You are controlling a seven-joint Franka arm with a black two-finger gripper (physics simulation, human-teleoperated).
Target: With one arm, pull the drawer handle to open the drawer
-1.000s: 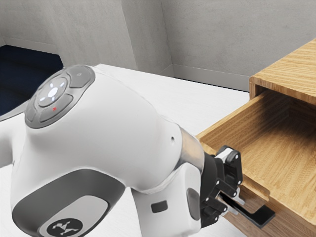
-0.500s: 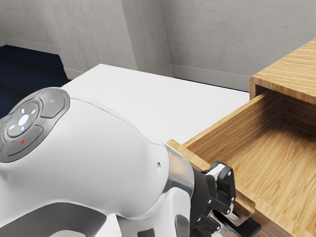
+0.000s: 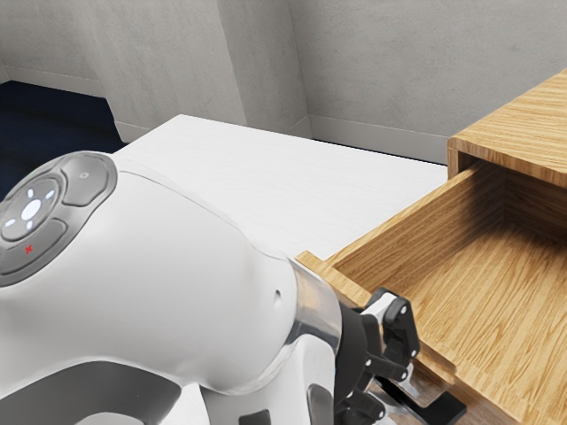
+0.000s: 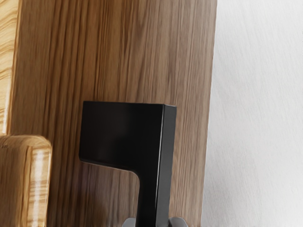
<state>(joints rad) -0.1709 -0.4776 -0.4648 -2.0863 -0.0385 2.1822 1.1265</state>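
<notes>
Exterior view first: the big white robot arm (image 3: 159,292) fills the lower left, and its black two-finger pincer (image 3: 396,387) sits right at the front of the light oak wooden drawer (image 3: 478,301). The drawer is already well out of the matching wooden cabinet (image 3: 523,124), which sits up at about 1 o'clock from the pincer. You can see a good stretch of the drawer's bare floor. The flat black angular handle (image 3: 443,409) sticks out from the pincer toward roughly 4 o'clock. Its long axis runs about 10-to-4, same as the drawer front. So imo any further pull has to go across that axis, toward 7 or 8 o'clock, away from the cabinet and over the white worktop (image 3: 266,168).

Wrist view: the handle (image 4: 125,137) is dead ahead of the hand, flat against the darker wood-grain drawer front (image 4: 118,56). Its narrow stem runs straight back between the grey fingertips (image 4: 180,222). One tip shows on each side of the stem and they look to be touching it, so I'd call the pincer clamped on the handle, not spread. The worktop (image 4: 260,118) shows past the edge of the drawer front.

Looks mostly done to me, just depends how far open counts.
</notes>
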